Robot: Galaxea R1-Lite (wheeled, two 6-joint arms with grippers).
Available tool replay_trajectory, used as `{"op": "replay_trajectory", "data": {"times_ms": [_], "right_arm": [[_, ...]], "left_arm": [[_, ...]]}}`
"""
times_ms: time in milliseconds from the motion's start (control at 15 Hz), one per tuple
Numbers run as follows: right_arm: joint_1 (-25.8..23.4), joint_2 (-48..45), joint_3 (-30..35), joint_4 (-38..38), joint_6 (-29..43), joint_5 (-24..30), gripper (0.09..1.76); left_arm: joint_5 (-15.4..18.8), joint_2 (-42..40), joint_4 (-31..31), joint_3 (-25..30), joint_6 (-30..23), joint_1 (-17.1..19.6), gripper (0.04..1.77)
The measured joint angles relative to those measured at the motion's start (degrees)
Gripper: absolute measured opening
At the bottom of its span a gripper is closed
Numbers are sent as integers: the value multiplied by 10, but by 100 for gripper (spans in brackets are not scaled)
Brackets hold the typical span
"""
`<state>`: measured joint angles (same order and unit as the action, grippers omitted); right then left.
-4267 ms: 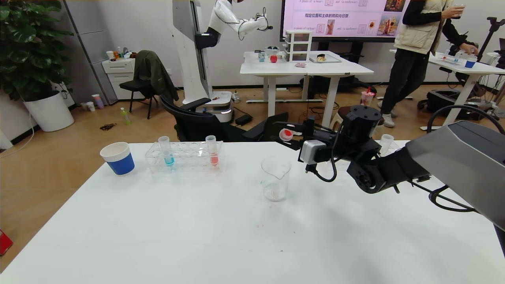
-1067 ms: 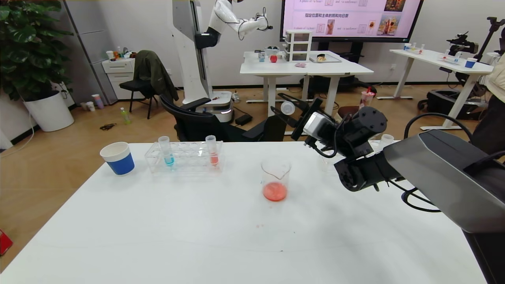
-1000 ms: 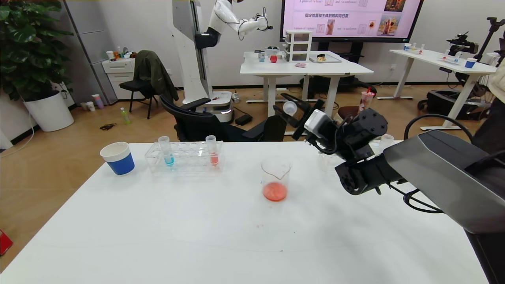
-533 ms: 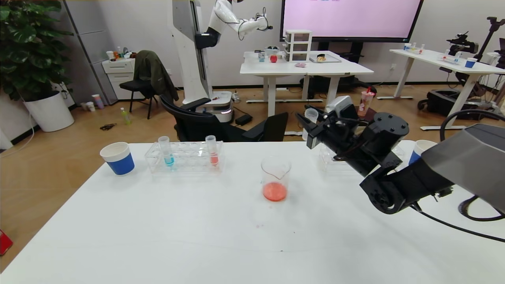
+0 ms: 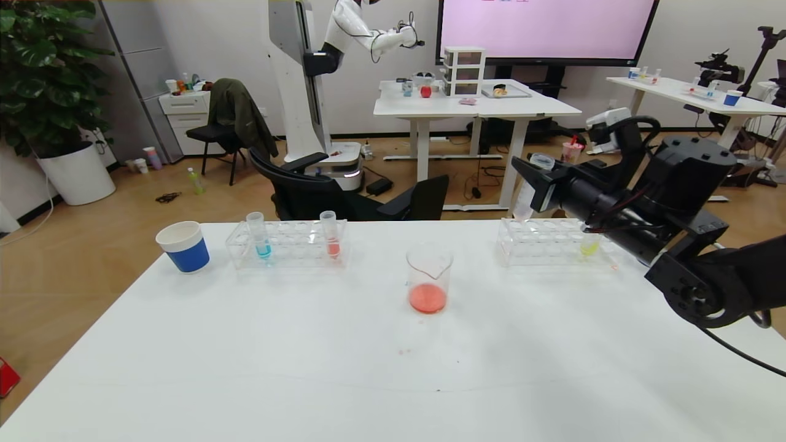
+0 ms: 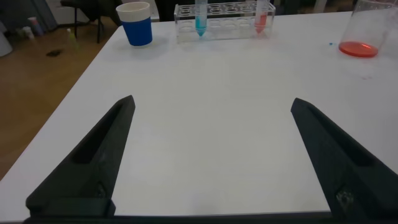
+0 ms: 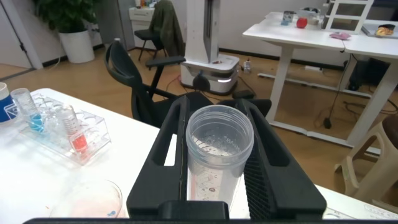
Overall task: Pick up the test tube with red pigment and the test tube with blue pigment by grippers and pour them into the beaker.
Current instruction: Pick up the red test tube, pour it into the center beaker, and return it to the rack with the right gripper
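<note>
**A:** Item one, step in hand. Your right gripper (image 5: 533,178) is closed around an emptied test tube (image 5: 527,199), held upright over the end of the rack (image 5: 540,242) near the desk's far right edge. Judged from that, you are returning the tube, with the red pour done.

**B:** And the beaker?

**A:** Item two. The beaker (image 5: 429,277) stands mid-desk, toward the far edge, with a shallow layer of red liquid in its bottom.

**B:** Blue?

**A:** Item three. The test tube with blue pigment (image 5: 258,236) stands upright in the other rack (image 5: 287,245) near the far left edge, untouched. A tube of salmon-red liquid (image 5: 330,236) stands in the same rack, a few slots along. A tube with yellow-green liquid (image 5: 589,244) stands in the right-hand rack.

**B:** Left arm?

**A:** Item four. Your left gripper (image 6: 214,162) shows only in its wrist view, fingers spread wide, holding nothing, low over the near left part of the desk.

**B:** Next move?

**A:** Lower the empty tube straight into a free slot, then release. The blue tube likely falls to your left gripper. A paper cup (image 5: 183,246) stands just beside that rack; keep clear of it.
</note>
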<state>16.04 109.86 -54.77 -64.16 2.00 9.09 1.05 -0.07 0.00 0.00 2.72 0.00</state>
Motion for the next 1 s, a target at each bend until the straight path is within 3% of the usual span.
{"op": "replay_trajectory", "data": {"times_ms": [200,467,733,1000], "right_arm": [[-57,-19,14,14,-1,10,51],[-179,-40,-7,112,-2,52,51],[-298,-40,-49,158,-4,89,51],[-351,5,-91,157,-7,87,51]], "left_arm": [[0,0,0,0,0,0,175],[0,0,0,0,0,0,175],[0,0,0,0,0,0,175],[0,0,0,0,0,0,175]]}}
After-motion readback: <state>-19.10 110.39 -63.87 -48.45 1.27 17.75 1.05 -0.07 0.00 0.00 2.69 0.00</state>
